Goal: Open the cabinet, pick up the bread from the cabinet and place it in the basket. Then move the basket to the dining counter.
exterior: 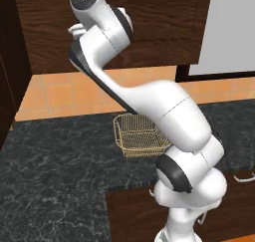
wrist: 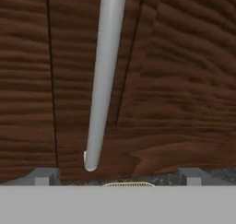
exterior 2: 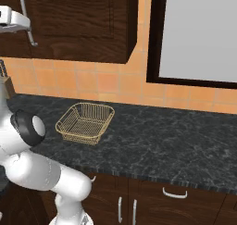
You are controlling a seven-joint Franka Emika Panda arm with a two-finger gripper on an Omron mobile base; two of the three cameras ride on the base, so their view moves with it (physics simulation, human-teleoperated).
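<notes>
The jaws (wrist: pixel 118 177) stand spread wide and grasp nothing, raised close to the shut door of the cabinet (wrist: pixel 184 80), with its silver bar handle (wrist: pixel 103 80) running between the two tips. The basket (exterior 2: pixel 85 122) sits apart below on the black veined surface (exterior 2: pixel 162 145), under the cabinet, with nothing inside it. The bread cannot be seen

We see soft, even light everywhere, with no strong shadows or glare. Up close, the wood looks a bit blurry.
</notes>
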